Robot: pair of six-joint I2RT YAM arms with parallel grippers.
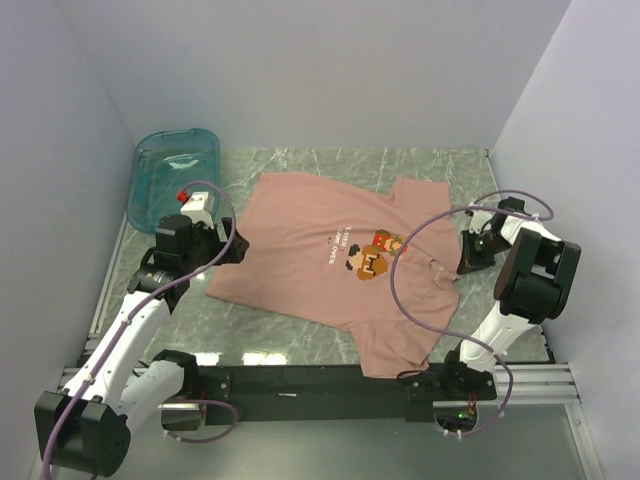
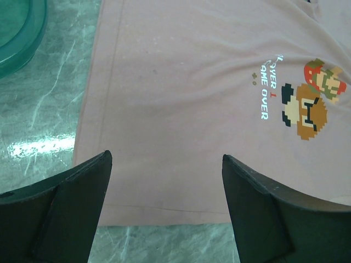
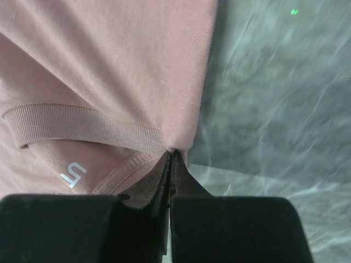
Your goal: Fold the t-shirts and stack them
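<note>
On the green-veined marble worktop (image 1: 250,335) the dusty-pink t-shirt (image 1: 320,260) lies spread out flat and print side up, both short sleeves out, its hem toward the left arm and its neck toward the right arm. The pixel-art chest print (image 1: 368,255) shows in full, so no fold has been made. By my judgement the task is at its very start: the first fold is not yet done and nothing is stacked. Only this one shirt shows in any view.

The left gripper (image 2: 165,159) hangs with its fingers spread wide and nothing between them, well above the hem edge at the shirt's left side. The right gripper (image 3: 171,153) has its fingers pressed together on a pinch of fabric at the shirt's edge, right beside the ribbed collar (image 3: 82,123). That looks like a brief tug to straighten the shirt, while the left side has yet to take the hem.

A translucent teal bin (image 1: 175,175) stands at the far left corner of the worktop, apart from the shirt. The stone is glossy and throws back pale glints near the front rail. Plain white walls (image 1: 300,70) close the space at the back and on both sides.
</note>
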